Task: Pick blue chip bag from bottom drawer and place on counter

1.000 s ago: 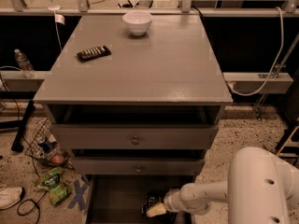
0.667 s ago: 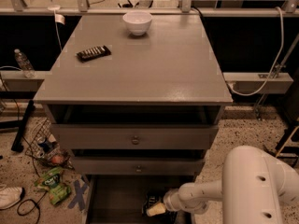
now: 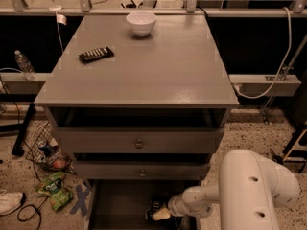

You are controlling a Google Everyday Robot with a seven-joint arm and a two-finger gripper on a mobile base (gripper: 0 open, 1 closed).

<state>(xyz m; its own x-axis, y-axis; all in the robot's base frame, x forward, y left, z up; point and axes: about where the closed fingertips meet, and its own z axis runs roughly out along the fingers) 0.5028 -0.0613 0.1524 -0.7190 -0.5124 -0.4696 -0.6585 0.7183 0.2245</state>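
Observation:
The bottom drawer (image 3: 120, 205) stands pulled out at the foot of the grey cabinet, its dark inside showing. The blue chip bag (image 3: 156, 207) lies in it near the right side, dark with pale lettering. My gripper (image 3: 160, 213) reaches in from the right on the white arm, its pale tip right at the bag's lower edge. The counter (image 3: 153, 66) is the broad grey top above.
A white bowl (image 3: 141, 22) and a black wrapped snack bar sit on the counter. Two knobbed drawers (image 3: 138, 141) are partly open above the bottom one. A green snack bag (image 3: 55, 189), cables and a shoe lie on the floor at left.
The white arm's bulk has shifted a little higher and to the left in the view. The gripper stays at the bag in the bottom drawer.

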